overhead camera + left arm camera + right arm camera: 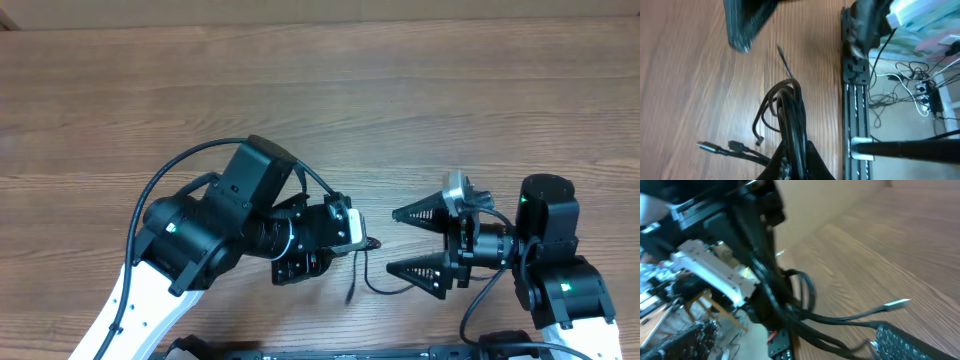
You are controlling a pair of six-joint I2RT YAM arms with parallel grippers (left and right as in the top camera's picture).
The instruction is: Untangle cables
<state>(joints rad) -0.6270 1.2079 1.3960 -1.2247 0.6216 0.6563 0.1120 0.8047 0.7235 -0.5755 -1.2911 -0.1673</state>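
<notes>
Two arms reach inward over the wooden table (300,90), wrists facing each other. Your left gripper (362,240) is clamped tight on the cables (796,115), thin black cords looped in a bunch at the pinch, with plug ends (735,145) dangling loose above the wood. Your right gripper (393,240) gapes wide nearby, gripping nothing.

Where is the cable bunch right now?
Overhead, the cables sit centre-front, pinched in the shut left gripper, with loose ends trailing toward the open right gripper.
</notes>
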